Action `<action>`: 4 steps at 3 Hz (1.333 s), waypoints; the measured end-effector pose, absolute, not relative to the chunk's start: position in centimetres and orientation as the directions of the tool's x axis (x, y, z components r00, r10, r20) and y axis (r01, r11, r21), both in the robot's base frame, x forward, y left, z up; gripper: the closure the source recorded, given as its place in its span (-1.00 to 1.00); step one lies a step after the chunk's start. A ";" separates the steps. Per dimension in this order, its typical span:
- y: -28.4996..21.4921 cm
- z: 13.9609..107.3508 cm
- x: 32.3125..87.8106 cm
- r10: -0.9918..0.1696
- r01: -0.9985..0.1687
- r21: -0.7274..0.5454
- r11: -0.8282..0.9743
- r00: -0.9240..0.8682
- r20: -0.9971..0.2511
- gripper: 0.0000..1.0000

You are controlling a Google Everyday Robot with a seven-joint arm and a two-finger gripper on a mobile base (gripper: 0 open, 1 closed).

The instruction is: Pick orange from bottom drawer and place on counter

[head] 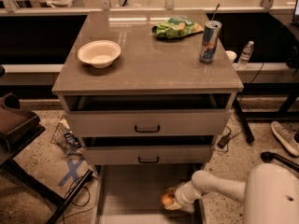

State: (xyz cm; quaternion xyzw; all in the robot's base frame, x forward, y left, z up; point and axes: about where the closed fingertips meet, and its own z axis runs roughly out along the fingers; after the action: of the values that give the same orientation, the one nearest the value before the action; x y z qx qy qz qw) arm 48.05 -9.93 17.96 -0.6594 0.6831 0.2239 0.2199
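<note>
The bottom drawer (126,195) is pulled out at the foot of the cabinet, a shallow grey tray. The orange (167,199) sits at its right side, low in the frame. My gripper (170,200) reaches in from the right on a white arm and is right at the orange, its fingers around the fruit. The counter (149,62) is the glossy grey-brown top of the cabinet, above the two drawers with black handles.
On the counter stand a white bowl (99,53) at the left, a green chip bag (177,27) at the back and a can with a straw (210,41) at the right. A dark chair (16,125) is at the left, cables and blue tape lie on the floor.
</note>
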 end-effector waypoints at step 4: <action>-13.3 48.7 48.6 -0.820 -0.965 -0.101 0.242 -0.148 -0.553 1.00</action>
State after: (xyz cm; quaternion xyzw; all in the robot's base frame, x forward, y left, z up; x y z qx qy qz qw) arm 48.58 -13.26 48.75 -0.5995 0.7446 0.1402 0.2581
